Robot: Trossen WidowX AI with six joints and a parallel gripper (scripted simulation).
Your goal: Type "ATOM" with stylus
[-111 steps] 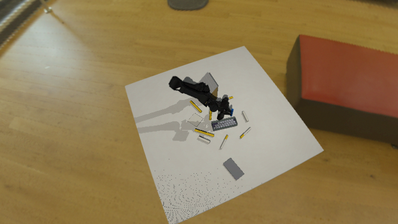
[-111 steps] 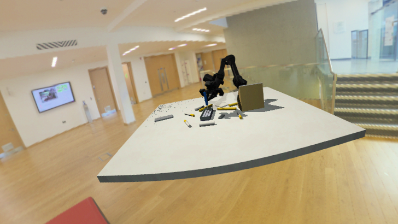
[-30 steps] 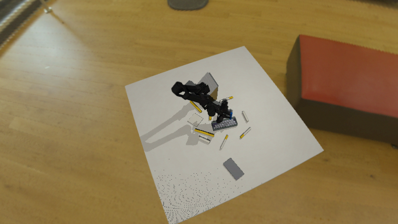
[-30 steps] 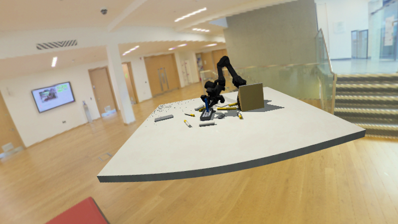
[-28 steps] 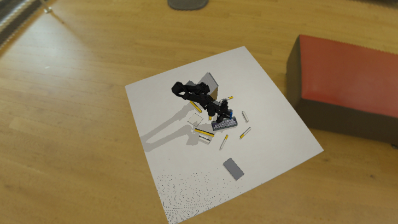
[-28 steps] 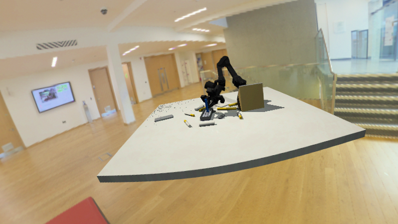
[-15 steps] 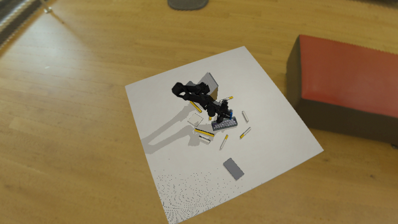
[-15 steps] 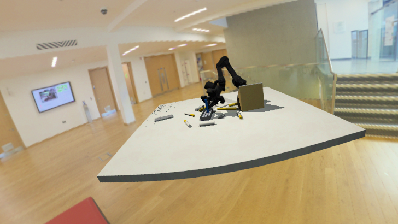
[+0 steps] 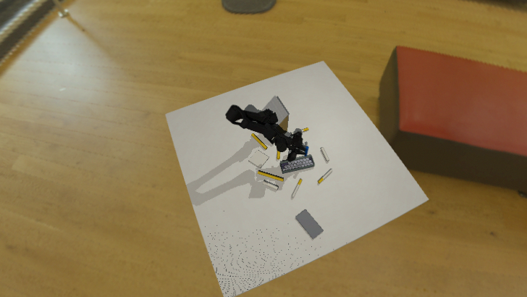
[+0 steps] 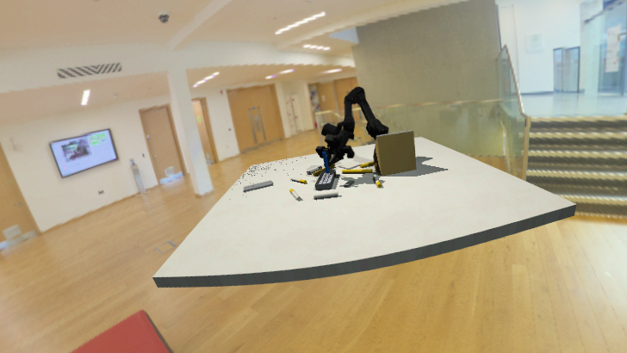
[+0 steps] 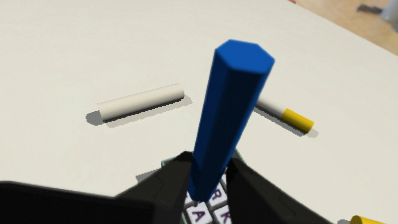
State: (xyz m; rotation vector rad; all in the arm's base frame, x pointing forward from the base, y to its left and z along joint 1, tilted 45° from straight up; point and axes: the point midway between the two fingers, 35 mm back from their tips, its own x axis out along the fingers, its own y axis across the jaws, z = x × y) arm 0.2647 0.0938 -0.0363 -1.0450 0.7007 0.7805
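Observation:
The blue stylus [image 9: 306, 150] [image 10: 325, 161] [image 11: 230, 105] stands nearly upright, leaning a little, in my gripper [image 11: 210, 166]. The gripper is shut on it, with one dark finger on each side. The dark keyboard [image 9: 297, 164] [image 10: 325, 181] lies below the gripper. In the wrist view the A key [image 11: 198, 215], the R key [image 11: 216, 194] and the K key [image 11: 226, 216] show near the stylus's lower end. That end appears at the upper edge of the A key; whether it touches cannot be told. The fingers and stylus hide most other keys.
A white stick [image 9: 324, 153] [image 10: 325, 195] [image 11: 142, 102] and a white-and-yellow marker [image 9: 324, 176] [image 10: 295, 195] [image 11: 298, 121] lie beyond the keyboard. A long yellow stick [image 9: 270, 175] lies beside it. A grey block [image 9: 309, 224] [image 10: 257, 186] lies farther off. A brown panel [image 10: 396, 153] stands near the arm's base.

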